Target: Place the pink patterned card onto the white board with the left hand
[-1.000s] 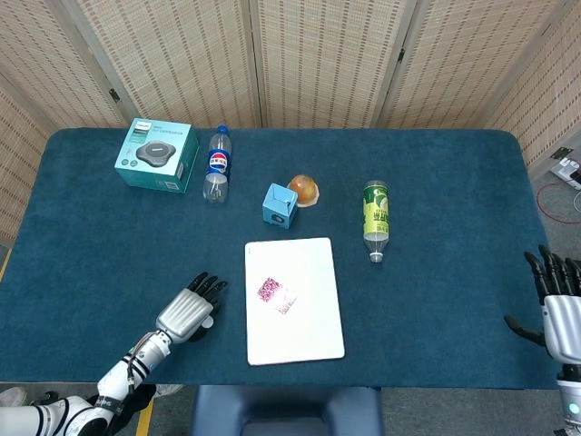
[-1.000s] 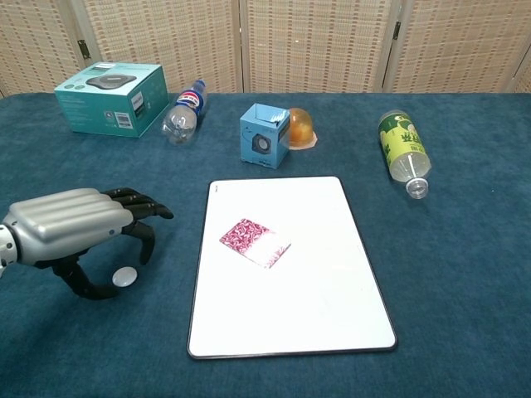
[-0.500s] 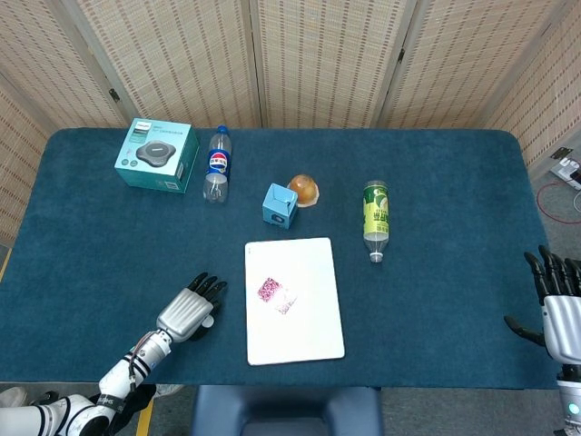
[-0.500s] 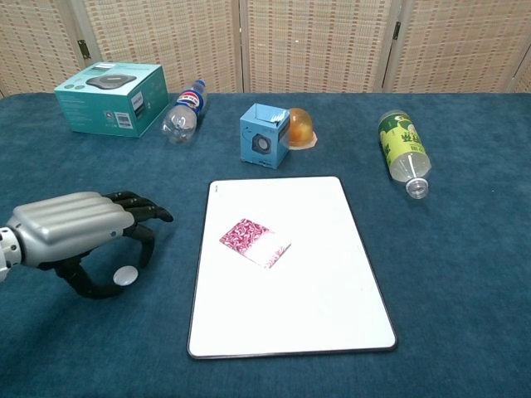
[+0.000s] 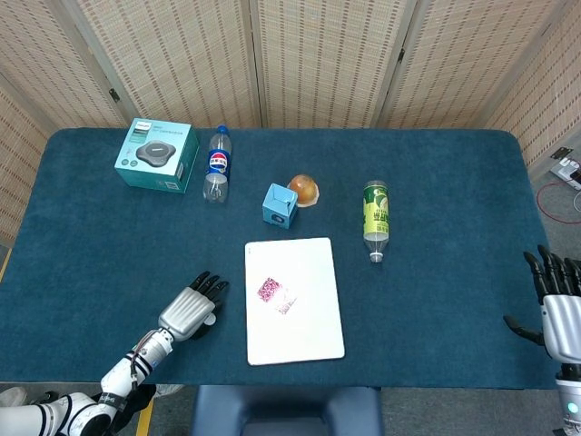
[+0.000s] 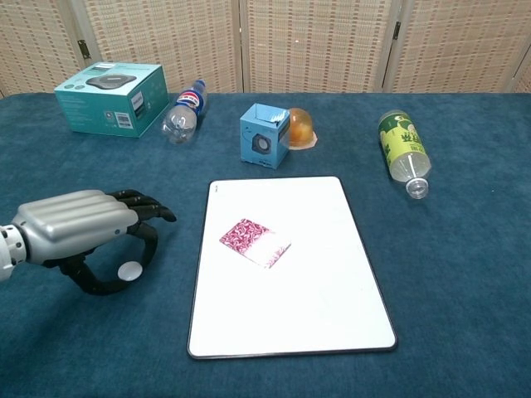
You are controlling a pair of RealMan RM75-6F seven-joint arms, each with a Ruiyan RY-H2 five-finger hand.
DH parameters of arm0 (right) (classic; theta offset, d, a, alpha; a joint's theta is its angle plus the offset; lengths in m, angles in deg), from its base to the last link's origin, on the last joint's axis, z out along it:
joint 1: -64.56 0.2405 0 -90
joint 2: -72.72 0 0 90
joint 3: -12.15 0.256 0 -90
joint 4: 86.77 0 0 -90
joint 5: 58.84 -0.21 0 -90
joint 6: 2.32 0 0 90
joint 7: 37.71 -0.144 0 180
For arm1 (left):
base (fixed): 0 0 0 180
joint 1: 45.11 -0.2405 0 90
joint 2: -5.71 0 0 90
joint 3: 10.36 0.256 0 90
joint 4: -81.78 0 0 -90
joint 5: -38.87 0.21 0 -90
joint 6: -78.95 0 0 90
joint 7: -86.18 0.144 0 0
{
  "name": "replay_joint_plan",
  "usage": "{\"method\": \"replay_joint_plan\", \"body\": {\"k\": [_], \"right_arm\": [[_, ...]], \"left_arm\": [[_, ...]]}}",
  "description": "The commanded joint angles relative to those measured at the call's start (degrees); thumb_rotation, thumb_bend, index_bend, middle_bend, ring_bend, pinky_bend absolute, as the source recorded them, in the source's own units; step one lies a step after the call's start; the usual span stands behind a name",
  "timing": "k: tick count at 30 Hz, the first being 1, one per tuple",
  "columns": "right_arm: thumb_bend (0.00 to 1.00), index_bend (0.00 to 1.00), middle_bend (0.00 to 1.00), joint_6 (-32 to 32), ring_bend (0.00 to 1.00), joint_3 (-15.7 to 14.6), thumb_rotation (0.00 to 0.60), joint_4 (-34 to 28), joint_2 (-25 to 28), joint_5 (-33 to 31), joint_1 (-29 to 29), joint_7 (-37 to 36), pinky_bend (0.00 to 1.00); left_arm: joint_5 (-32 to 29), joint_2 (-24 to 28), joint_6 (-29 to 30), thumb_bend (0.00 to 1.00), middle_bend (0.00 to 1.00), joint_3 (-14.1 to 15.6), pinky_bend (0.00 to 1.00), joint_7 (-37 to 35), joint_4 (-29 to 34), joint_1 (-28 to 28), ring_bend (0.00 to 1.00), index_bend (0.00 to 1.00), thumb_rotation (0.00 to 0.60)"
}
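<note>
Silver left hand (image 6: 79, 228) palm-down beside white board (image 6: 332, 274), fingers (image 6: 149, 207) closing, pink patterned card (image 6: 254, 241) on board

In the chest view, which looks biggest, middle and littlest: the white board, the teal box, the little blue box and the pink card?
1. white board, by far the biggest.
2. teal box, though it sits farther from the camera.
3. little blue box and pink card look about alike, too close to rank.
</note>
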Motion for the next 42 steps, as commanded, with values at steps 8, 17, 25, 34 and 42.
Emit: {"method": "replay_joint_plan", "body": {"k": [8,17,25,34,42], "right_arm": [[0.02,0.00,0.00,-0.1,0.00,0.1,0.600,-0.3,0.2,-0.1,0.0,0.3,0.00],[0.02,0.00,0.00,-0.2,0.00,0.2,0.600,0.0,0.3,-0.6,-0.2,-0.3,0.00],[0.02,0.00,0.00,-0.3,0.00,0.2,0.600,0.3,0.4,-0.8,-0.4,-0.9,0.00],[0.02,0.00,0.00,-0.2,0.00,0.2,0.600,0.8,0.3,-1.2,-0.6,-1.5,0.00],[0.02,0.00,0.00,-0.3,0.00,0.3,0.600,1.2,0.1,-1.4,-0.7,-1.8,0.00]], "left_arm": [[1.0,0.6,-2.1,0.38,0.13,-4.8,0.00,0.2,3.9,4.1,0.07,0.49,0.600],[-3.4,-5.0,-7.9,0.38,0.14,-9.9,0.00,3.1,2.3,10.6,0.07,0.49,0.600],[-10.4,-10.2,-11.1,0.38,0.14,-12.8,0.00,6.5,-1.9,15.4,0.07,0.49,0.600],[-15.6,-14.0,-11.5,0.38,0.14,-13.2,0.00,8.5,-6.3,18.4,0.08,0.49,0.600],[-19.2,-13.8,-11.2,0.38,0.14,-12.0,0.00,10.3,-5.8,19.4,0.07,0.26,0.600]]}}
